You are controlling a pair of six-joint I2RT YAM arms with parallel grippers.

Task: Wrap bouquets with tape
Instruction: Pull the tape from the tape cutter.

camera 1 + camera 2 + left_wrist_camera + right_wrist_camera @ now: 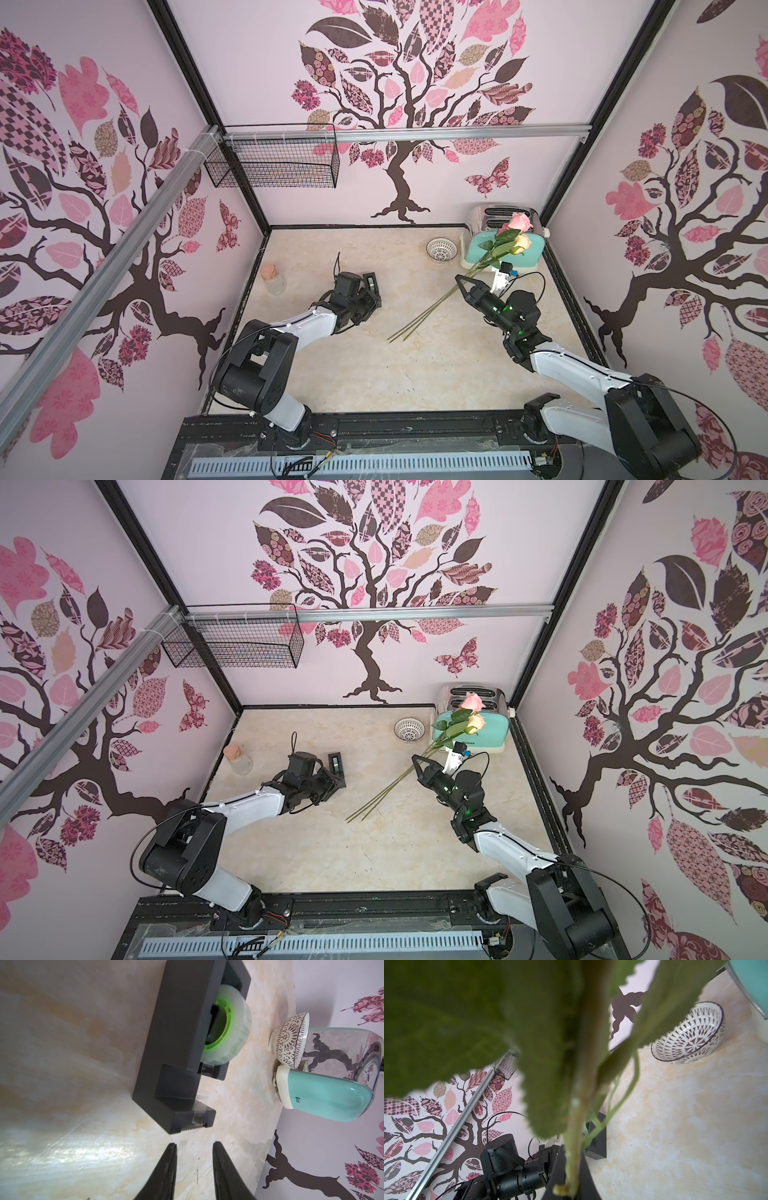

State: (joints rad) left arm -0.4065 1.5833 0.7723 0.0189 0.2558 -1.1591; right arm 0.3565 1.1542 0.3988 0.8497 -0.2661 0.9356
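The bouquets (424, 316) are long-stemmed roses with pink and peach blooms (517, 224) raised in front of the toaster. Their thin green stems slant down towards the middle of the table in both top views (380, 796). My right gripper (459, 277) (414, 757) is shut on the stems just below the leaves, and a stem (572, 1126) runs between its jaws (572, 1149). The tape (228, 1028), a pale roll on a green core, sits in a black dispenser (180, 1043) (370, 282) (336, 764). My left gripper (194, 1144) stands open just short of the dispenser's toothed cutter end, holding nothing.
A patterned bowl (441, 250) and a teal toaster (519, 257) stand at the back right. A corked glass jar (274, 280) is at the left wall. A wire basket (274, 166) hangs from the rail. A small white and blue object (503, 276) lies behind the right gripper.
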